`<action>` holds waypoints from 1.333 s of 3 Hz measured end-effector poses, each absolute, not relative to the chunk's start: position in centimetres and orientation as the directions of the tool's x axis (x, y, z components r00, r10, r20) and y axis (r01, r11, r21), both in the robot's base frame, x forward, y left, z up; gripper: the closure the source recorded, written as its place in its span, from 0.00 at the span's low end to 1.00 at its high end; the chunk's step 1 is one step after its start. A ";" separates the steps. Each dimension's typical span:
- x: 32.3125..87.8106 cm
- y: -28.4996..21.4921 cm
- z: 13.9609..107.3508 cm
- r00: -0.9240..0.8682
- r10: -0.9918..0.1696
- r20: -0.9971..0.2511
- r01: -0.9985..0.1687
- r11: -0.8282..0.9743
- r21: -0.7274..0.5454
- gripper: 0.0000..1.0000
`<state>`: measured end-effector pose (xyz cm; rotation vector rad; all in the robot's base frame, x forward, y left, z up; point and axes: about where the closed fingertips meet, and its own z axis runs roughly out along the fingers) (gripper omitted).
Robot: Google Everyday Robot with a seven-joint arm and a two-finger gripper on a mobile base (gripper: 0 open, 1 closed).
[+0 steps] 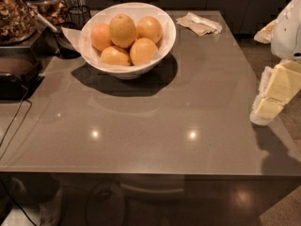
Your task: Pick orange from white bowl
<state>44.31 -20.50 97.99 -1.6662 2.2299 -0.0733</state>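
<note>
In the upper left of the frame a jar of dried pieces (14, 15) stands on a dark appliance (16, 76) at the edge of the desk (155, 121). Just right of it, in the upper middle, sits the white bowl (120, 71) with five fruits piled in it. The orange (122, 30) rides on top of the heap toward the back, larger and duller yellow than the four round ones touching it from below and the sides. It looks firm and fairly heavy for its size, with a waxy skin that could slide under a light squeeze, so a steady grip across its widest part, coming down from above, seems best; its upper half is clear of the neighbours and of the flaring rim. A crumpled napkin (200, 23) lies near the far edge, right of the bowl. At the right edge of the frame the gripper (277, 93) hangs by the desk's side, well apart from the bowl and carrying nothing; it is open
</note>
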 end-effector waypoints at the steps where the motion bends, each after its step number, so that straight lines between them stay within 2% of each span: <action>1: 45.9 -18.0 98.5 -0.287 -0.900 -0.327 -0.913 0.361 -0.192 0.00; 3: 48.8 -12.5 99.7 -0.255 -0.892 -0.374 -0.938 0.322 -0.127 0.00; 4: 49.0 -12.2 99.9 -0.250 -0.891 -0.380 -0.938 0.320 -0.135 0.00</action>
